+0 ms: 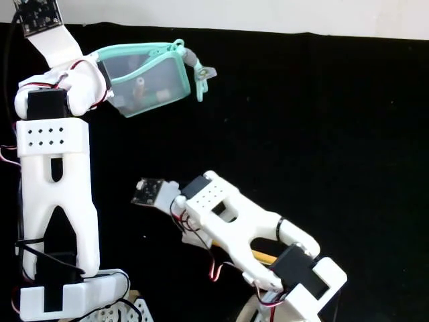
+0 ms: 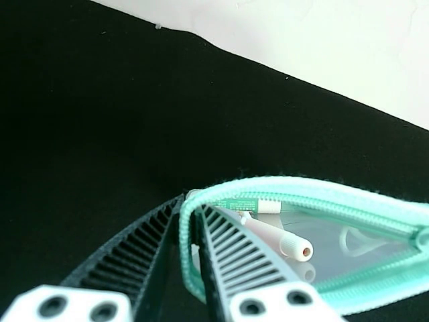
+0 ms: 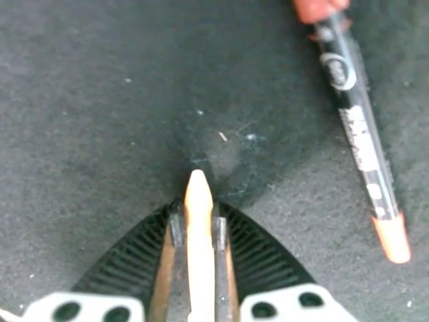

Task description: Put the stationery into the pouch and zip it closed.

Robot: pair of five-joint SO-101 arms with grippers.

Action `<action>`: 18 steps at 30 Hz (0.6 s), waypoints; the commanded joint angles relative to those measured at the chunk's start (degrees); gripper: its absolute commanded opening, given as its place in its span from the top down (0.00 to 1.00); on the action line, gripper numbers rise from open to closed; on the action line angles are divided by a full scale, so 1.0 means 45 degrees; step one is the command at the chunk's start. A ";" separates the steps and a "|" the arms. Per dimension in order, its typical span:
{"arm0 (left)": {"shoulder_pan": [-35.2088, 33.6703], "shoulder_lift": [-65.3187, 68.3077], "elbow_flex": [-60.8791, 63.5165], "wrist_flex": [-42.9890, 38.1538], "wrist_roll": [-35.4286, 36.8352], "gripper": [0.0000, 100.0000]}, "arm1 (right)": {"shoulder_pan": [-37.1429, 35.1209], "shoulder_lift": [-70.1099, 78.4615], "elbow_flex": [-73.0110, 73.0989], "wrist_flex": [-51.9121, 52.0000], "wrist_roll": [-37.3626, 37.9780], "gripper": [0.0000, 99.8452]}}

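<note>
Black surface (image 1: 322,134) below. At 11 o'clock, teal pouch (image 1: 137,49) unzipped, white pens (image 2: 275,238) inside, rim pinched between left jaws. Toward 7 o'clock, right jaws pressed together on cream-tipped pencil (image 3: 199,268); black pen (image 3: 358,141) lying near.

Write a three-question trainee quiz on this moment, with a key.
1. True or false: the left gripper is clamped on the edge of the mint pouch.
2. Pick one: the right gripper holds A) a pale stick, B) a ruler, C) nothing.
3. Fill in: the black pen with orange ends lies loose on the ___.
Key: 1 true; 2 A; 3 table.
</note>
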 commanded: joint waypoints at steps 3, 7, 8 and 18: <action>0.0166 -0.0010 -0.0303 0.0137 0.0039 0.99 | 0.1690 -0.1006 -0.1924 0.0459 -0.0547 0.99; 0.0166 -0.0010 -0.0303 0.0137 0.0039 0.99 | 0.2823 -0.1885 -0.3370 0.1221 -0.0977 0.99; 0.0166 -0.0010 -0.0303 0.0137 0.0039 0.99 | 0.3057 -0.2100 -0.3643 0.1280 -0.1114 0.99; 0.0166 -0.0010 -0.0303 0.0137 0.0039 0.99 | 0.4054 -0.3858 -0.7082 0.1280 -0.2520 0.99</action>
